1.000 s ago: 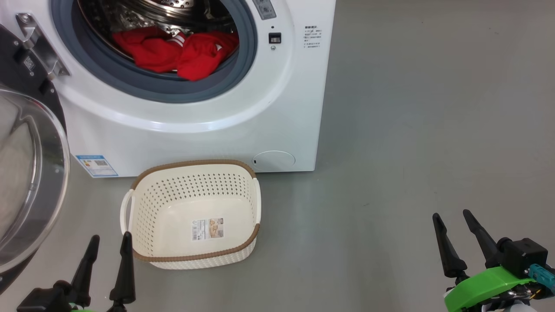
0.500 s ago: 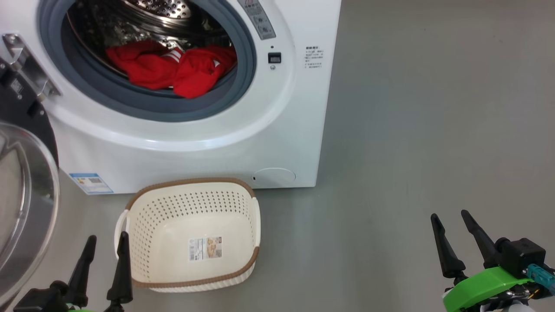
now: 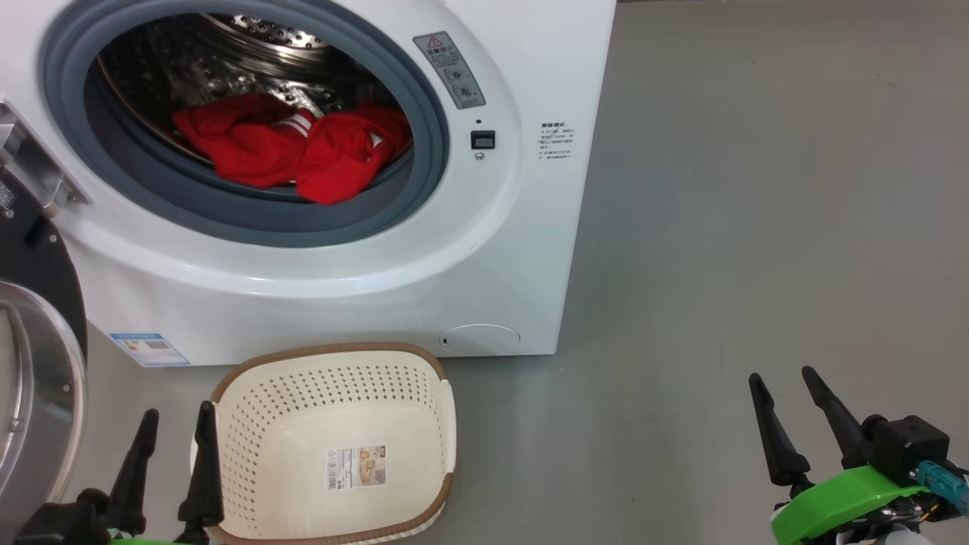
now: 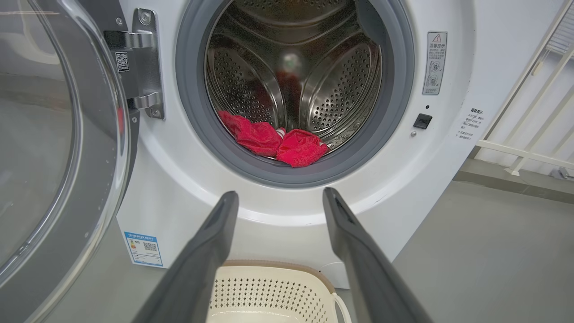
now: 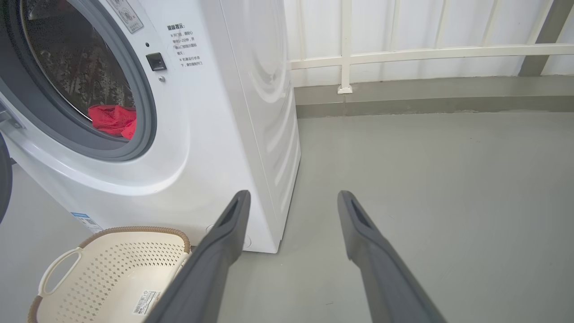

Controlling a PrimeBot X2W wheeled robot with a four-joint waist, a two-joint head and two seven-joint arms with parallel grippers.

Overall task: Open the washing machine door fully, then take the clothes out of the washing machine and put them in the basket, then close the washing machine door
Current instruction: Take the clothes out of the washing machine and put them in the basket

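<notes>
Two grippers sit low in the head view, each with its fingers spread apart and holding nothing. Locate the washing machine (image 3: 492,250) ahead of the left gripper (image 3: 177,409), with its steel drum (image 4: 341,85) open toward that gripper. Note the washing machine door (image 4: 54,157), swung open on its metal hinge (image 4: 143,63) to the left of the left gripper. Find the basket (image 3: 325,350) on the floor (image 3: 757,227) just right of the left gripper, close in front of the machine, with a paper label (image 3: 356,465) on its bottom. See the clothes (image 3: 288,147), red, lying at the drum's front lip beyond the left gripper's fingers (image 4: 202,260) and touching the grey seal (image 3: 424,151). The right gripper (image 3: 780,373) hangs over bare floor, with the machine and basket well off to its left.
</notes>
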